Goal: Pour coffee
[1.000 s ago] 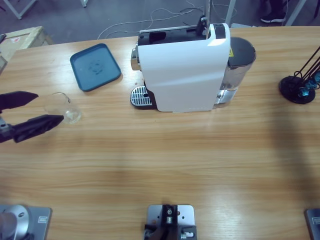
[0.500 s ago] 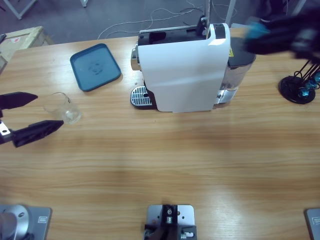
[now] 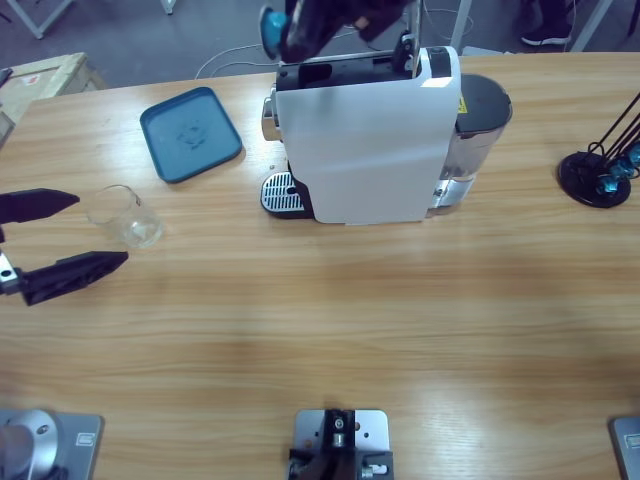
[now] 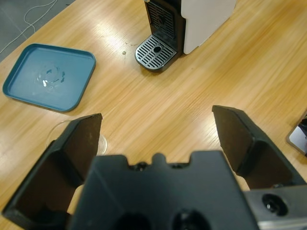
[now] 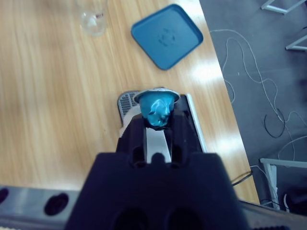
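A clear glass tumbler (image 3: 125, 216) stands on the table left of the white coffee machine (image 3: 365, 140). My left gripper (image 3: 102, 232) is open, with the tumbler mostly behind the left jaw and not touching it. In the left wrist view the tumbler (image 4: 56, 135) peeks out beside the left jaw. My right gripper (image 3: 296, 27) hovers over the machine's top rear, shut on a blue capsule (image 3: 271, 23). The right wrist view shows the capsule (image 5: 156, 106) pinched at the jaw tips above the machine's top. No coffee shows in any view.
A blue tray (image 3: 190, 133) lies behind the tumbler. The machine's drip grille (image 3: 281, 193) faces left. A black capsule stand (image 3: 597, 172) sits at the far right. A cardboard box (image 3: 40, 80) is at the table's upper left corner.
The right arm came in at the upper right with the blue capsule and swept left over the machine's top. The left gripper opened slightly wider beside the tumbler.
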You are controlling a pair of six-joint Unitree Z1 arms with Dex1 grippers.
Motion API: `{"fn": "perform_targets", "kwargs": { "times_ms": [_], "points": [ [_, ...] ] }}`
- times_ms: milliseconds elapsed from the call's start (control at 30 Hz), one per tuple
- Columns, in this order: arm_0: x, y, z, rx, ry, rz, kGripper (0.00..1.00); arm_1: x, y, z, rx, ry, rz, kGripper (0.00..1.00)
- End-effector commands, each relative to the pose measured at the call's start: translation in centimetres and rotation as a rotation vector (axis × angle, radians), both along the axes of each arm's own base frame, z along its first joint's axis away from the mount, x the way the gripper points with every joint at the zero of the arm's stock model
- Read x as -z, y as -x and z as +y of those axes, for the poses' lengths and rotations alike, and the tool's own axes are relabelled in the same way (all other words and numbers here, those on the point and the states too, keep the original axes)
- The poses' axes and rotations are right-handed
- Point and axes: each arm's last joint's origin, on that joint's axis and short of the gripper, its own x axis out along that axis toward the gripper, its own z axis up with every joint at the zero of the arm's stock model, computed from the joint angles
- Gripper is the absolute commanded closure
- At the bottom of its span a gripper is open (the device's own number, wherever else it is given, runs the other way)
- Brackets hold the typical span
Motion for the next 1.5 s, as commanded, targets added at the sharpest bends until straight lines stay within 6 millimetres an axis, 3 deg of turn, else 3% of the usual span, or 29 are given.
{"fn": "perform_targets", "kwargs": {
  "times_ms": [33,300,500,1033,1333,1500],
  "points": [
    [0.6,-0.6,-1.0,0.029,-0.028,0.037,0.009,3.4,-3.8,-0.5,0.049,0.096,0.024,1.000],
    [0.1,-1.4,-1.9,0.017,-0.010,0.037,0.009,4.6,-5.2,-0.1,0.045,0.092,0.052,1.000],
    [0.7,-1.5,-2.1,0.014,-0.024,0.056,0.009,4.9,-4.4,1.1,0.000,0.089,0.065,1.000],
    [1.0,-1.4,-1.9,0.008,-0.027,0.062,0.009,5.8,-4.9,1.7,0.012,0.104,0.072,1.000],
    [1.2,-1.4,-1.9,0.006,-0.027,0.072,0.009,4.8,-4.9,1.0,0.040,0.100,0.045,1.000],
    [1.3,-1.4,-1.9,0.006,-0.028,0.073,0.009,3.3,-4.5,0.0,0.049,0.090,0.012,1.000]
  ]
}}
